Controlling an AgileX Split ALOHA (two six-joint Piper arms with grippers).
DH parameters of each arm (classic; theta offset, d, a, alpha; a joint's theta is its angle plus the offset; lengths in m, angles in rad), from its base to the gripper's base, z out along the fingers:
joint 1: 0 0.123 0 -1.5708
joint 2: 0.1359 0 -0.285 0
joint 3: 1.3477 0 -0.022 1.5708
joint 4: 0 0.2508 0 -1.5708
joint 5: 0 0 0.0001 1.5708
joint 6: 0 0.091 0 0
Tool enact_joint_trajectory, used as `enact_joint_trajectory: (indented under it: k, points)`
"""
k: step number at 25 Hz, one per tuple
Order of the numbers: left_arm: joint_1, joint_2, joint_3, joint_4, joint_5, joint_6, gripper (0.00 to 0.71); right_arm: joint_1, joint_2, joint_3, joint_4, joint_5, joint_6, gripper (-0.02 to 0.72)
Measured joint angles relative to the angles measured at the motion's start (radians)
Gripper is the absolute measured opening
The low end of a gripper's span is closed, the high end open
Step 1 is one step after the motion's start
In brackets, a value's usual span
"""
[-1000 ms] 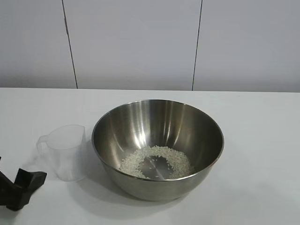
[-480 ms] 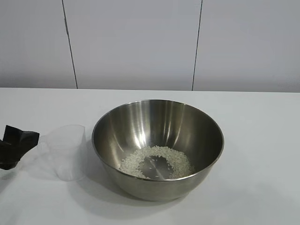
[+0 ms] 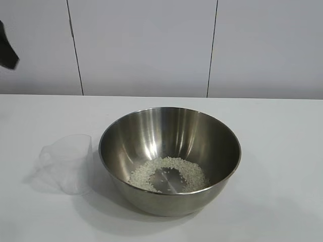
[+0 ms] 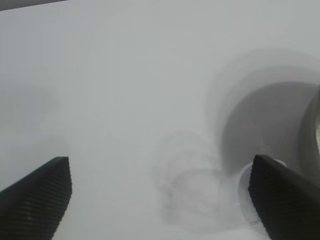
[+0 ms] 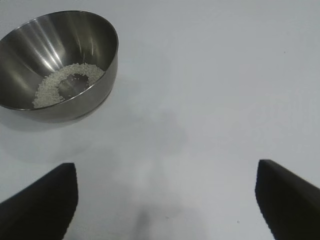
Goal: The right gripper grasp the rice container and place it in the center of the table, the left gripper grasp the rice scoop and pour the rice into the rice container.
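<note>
The rice container (image 3: 169,151), a wide steel bowl, stands mid-table with the rice (image 3: 169,174) in a ring on its bottom. Left of it the rice scoop (image 3: 68,164), a clear plastic cup, stands upright with nothing holding it. Only a black tip of the left arm (image 3: 7,53) shows, high at the exterior view's left edge. In its wrist view the left gripper (image 4: 160,200) is open above the table, with the blurred scoop (image 4: 220,195) near one finger. The right gripper (image 5: 165,200) is open over bare table, well away from the bowl (image 5: 60,60) and empty.
The white table (image 3: 272,131) spreads flat around the bowl on all sides. A pale panelled wall (image 3: 146,45) rises behind its far edge.
The left gripper has climbed from low beside the scoop at the table's front left to high at the left edge. Scoop and bowl stay where they were.
</note>
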Motion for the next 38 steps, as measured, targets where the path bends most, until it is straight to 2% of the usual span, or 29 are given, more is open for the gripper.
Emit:
enact_joint_trajectory:
  k: [4,6,8,10,12,16,19,22,29,32,35,38]
  points:
    - [0.225,0.0,-0.119,0.003,0.103,-0.026,0.69,0.02,0.0,0.0,0.0,0.0,0.0,0.661]
    - [0.314,0.0,-0.16,0.007,0.138,-0.023,0.69,0.023,0.0,0.0,0.0,0.0,0.0,0.661]
    - [0.378,-0.009,-0.192,0.007,0.189,-0.007,0.69,0.023,0.0,0.0,0.0,0.0,0.0,0.661]
    - [0.405,-0.05,-0.201,0.0,0.217,0.027,0.69,0.023,0.0,0.0,0.0,0.0,0.0,0.661]
    - [0.399,-0.121,-0.201,-0.044,0.223,0.073,0.69,0.023,0.0,0.0,0.0,0.0,0.0,0.661]
    - [0.346,-0.324,-0.201,-0.108,0.228,0.162,0.69,0.023,0.0,0.0,0.0,0.0,0.0,0.661]
    - [0.276,-0.482,-0.178,-0.115,0.233,0.182,0.69,0.023,0.0,0.0,0.0,0.0,0.0,0.661]
    - [0.212,-0.649,-0.087,-0.111,0.246,0.195,0.69,0.023,0.0,0.0,0.0,0.0,0.0,0.661]
    - [0.197,-0.973,0.231,-0.061,0.229,0.116,0.69,0.023,0.0,0.0,0.0,0.0,0.0,0.661]
    - [0.159,-1.059,0.331,-0.055,0.225,0.047,0.683,0.023,0.0,0.0,0.0,0.0,0.0,0.661]
    - [0.128,-1.135,0.396,-0.051,0.291,-0.002,0.668,0.023,0.0,0.0,0.0,0.0,0.0,0.661]
    - [0.126,-1.214,0.447,-0.037,0.373,-0.036,0.664,0.023,0.0,0.0,0.0,-0.001,0.0,0.661]
